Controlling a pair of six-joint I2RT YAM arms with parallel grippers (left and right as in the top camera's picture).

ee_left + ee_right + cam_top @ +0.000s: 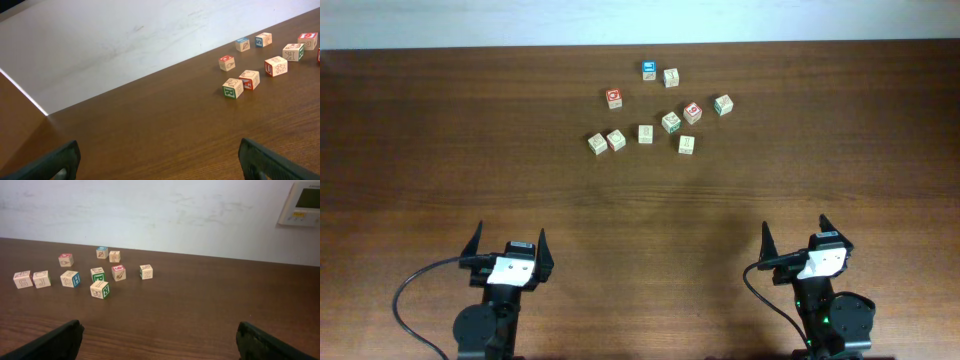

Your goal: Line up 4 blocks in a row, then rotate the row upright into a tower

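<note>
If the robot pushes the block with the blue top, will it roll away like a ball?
Probably not. The blue-topped block is a cube sitting flat on the table, so it should slide or spin, not roll. It looks like wood, so it is likely hard and light. The tabletop looks smooth, so it might skid a little.

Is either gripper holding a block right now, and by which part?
Nothing is held. The left gripper and right gripper are both open and empty, well short of the blocks.
</note>
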